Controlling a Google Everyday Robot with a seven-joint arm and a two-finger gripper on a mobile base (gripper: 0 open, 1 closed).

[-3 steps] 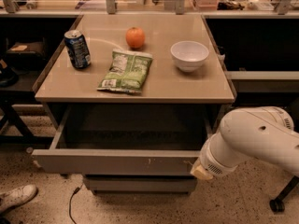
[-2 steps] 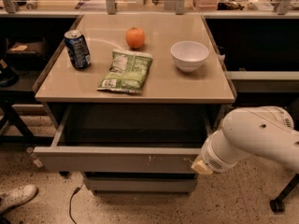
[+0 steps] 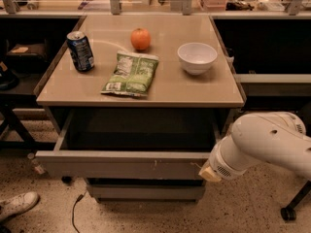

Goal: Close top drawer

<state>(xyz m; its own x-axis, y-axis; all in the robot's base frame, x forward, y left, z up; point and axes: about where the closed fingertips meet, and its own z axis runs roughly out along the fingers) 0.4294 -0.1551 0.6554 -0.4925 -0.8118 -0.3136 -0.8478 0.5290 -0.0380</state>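
Top drawer (image 3: 121, 165) pulled well out from under table (image 3: 184, 89), front standing forward of table's front edge, inside dark. Gripper (image 3: 210, 173) below table's right front corner, at right end of drawer front, fingers showing at end of white arm (image 3: 265, 142); how far open, cannot tell. On table: soda can (image 3: 80, 51), orange (image 3: 140, 39), green snack bag (image 3: 130, 74), white bowl (image 3: 197, 57).

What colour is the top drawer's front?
Grey-beige top drawer, small white scratches; camera view. The gripper is at its right end.
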